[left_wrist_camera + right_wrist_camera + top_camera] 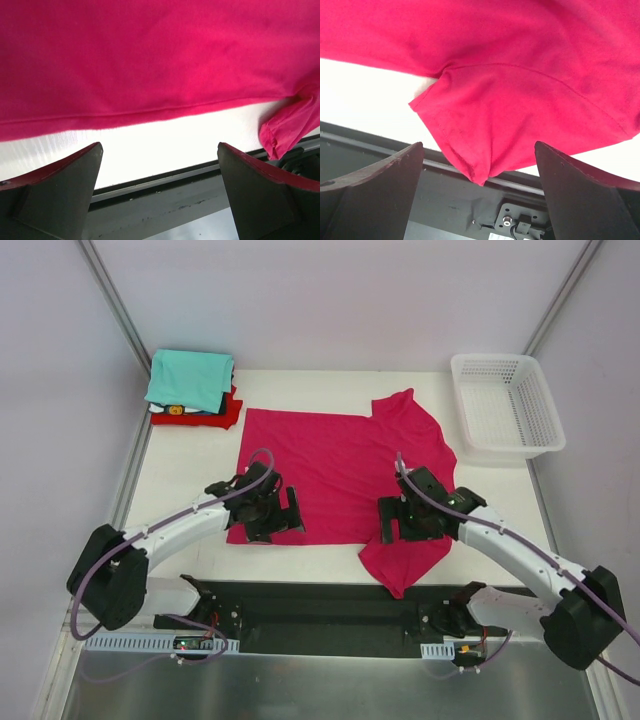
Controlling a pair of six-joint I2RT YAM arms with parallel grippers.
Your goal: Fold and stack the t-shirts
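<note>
The large magenta t-shirt lay spread flat at the centre of the white table, its straight hem facing 9 o'clock and its sleeves toward 3 o'clock. One sleeve pointed to 1 o'clock. The other sleeve ran to 5 o'clock, and its tip crossed the table's near edge onto the black mounting plate.

The left gripper hung over the shirt's 7 o'clock corner with its jaws wide apart and nothing between them. In the left wrist view the shirt's near edge lay beyond the fingers, with a band of bare table between cloth and table edge. The right gripper sat at the shirt's 4 o'clock side, jaws likewise spread and empty. In the right wrist view the near sleeve lay in line with the gap, untouched.

Bare table showed at 9 o'clock of the shirt and along the near edge under the left arm.

At 10 o'clock stood the stack: a folded teal t-shirt on top, a dark and white one under it and a red one at the bottom, almost touching the magenta shirt. A small yellow mark showed on the middle shirt, too small to read.

At 2 o'clock a white mesh basket stood just beside the far sleeve, close to the right arm's side.
</note>
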